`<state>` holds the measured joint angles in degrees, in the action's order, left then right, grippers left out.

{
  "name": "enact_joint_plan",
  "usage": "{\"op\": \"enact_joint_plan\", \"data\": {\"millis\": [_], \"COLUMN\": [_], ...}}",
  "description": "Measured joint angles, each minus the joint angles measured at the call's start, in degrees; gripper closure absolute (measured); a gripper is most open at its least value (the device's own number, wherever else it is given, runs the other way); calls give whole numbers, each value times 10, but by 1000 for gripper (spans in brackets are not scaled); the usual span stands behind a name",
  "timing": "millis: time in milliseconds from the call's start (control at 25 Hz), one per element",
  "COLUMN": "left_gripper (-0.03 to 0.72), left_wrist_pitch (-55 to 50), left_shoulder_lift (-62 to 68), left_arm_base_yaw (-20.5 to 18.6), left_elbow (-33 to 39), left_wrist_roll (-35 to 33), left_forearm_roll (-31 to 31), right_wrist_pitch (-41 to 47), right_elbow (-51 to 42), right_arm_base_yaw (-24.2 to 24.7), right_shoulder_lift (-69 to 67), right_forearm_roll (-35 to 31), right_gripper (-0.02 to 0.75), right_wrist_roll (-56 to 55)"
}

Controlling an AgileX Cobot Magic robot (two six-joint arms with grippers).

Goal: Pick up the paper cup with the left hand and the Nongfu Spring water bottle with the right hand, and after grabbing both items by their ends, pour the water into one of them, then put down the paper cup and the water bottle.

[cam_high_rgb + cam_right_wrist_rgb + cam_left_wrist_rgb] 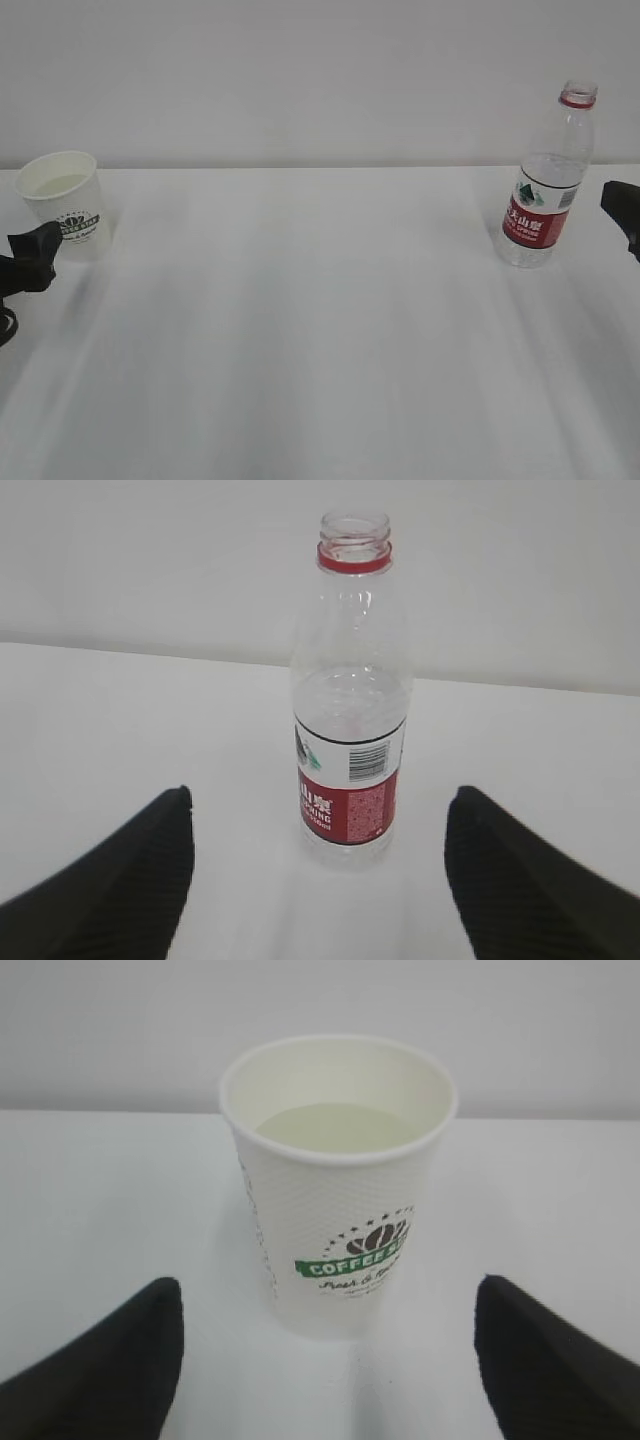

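Both grippers are matte black: the left gripper has smooth wedge-shaped fingers, and so does the right gripper.

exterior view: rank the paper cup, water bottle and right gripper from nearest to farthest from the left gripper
1. paper cup, right beside the left gripper at the left edge
2. water bottle, far right
3. right gripper, at the right edge, past the bottle

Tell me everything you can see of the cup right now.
The cup is white textured paper, tapered, with a rolled rim and a green "COFFEE" band under a bean logo. It stands upright on the table at far left, liquid inside. The left gripper is open, fingers on either side, just short of it. Nothing else touches it.
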<state>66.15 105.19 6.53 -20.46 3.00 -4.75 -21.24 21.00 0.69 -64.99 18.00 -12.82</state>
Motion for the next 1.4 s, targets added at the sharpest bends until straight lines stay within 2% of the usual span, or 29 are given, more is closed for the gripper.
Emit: {"op": "enact_joint_plan", "data": {"millis": [240,560,1280,1400], "left_gripper": [32,45,85,93], "left_wrist_pitch": [-19,-117,-404,-440], "left_shoulder_lift": [-75,-187,-489,-538], "left_arm_base_yaw": [1,1,1,1], "left_elbow": [6,9,16,16], "left_wrist_roll": [0,0,-1,-1], "left_forearm_roll": [24,33,47,47], "right_wrist_pitch": [-1,48,255,305], "right_elbow": [0,0,-1,9], "right_arm_base_yaw": [0,0,0,0], "right_shoulder_lift": [13,100,286,305], "right_forearm_roll": [25,30,22,18], "right_gripper": [148,149,150,171], "right_wrist_roll": [0,0,-26,-26]}}
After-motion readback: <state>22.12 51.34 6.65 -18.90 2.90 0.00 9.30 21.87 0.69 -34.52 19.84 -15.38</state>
